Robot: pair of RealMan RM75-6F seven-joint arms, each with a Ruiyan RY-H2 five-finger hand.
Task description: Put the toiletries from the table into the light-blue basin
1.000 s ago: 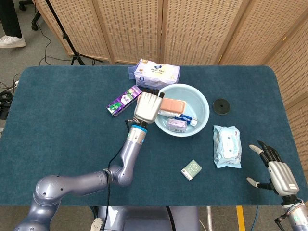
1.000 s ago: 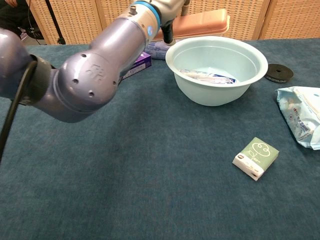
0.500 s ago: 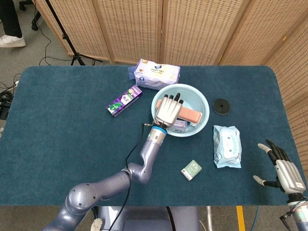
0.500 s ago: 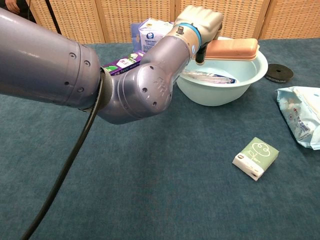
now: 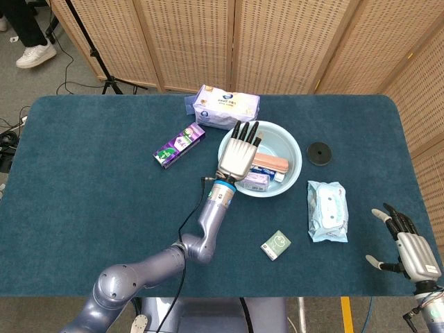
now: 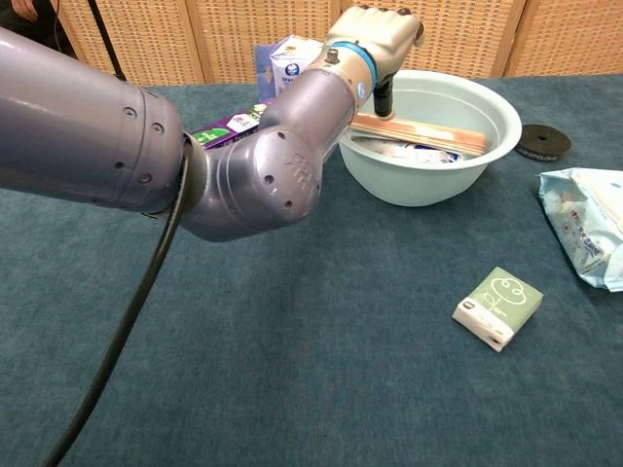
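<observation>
Toiletries are split between the light-blue basin [image 5: 291, 149] and the bench [image 5: 90, 180]. Inside the basin lie a peach-coloured long case [image 5: 269, 162] and, beneath it, a white-and-blue tube and a small packet [image 5: 254, 180]; in the chest view the case rests flat across the basin interior.

Left hand [image 5: 238, 154] is positioned over the basin's 9 o'clock rim, fingers [image 5: 244, 132] extended straight and apart, holding nothing. The chest view shows the same hand [image 6: 375, 37] above the basin's left rim.

Remaining items on the bench, referenced from the basin:
- Tissue pack [image 5: 225, 106], white and blue, at 11 o'clock, just beside the rim.
- Purple toothpaste box [image 5: 179, 145] at 9 o'clock, near.
- Wet-wipes pack [image 5: 327, 210] at 4 o'clock, near.
- Small green packet [image 5: 275, 245] at 6 o'clock, apart from the basin.
- Black disc [image 5: 319, 152] at 3 o'clock, just beside.

Right hand [image 5: 411, 248] hovers at the bench's 4 o'clock corner, fingers spread, empty, well apart from the wet-wipes pack.
</observation>
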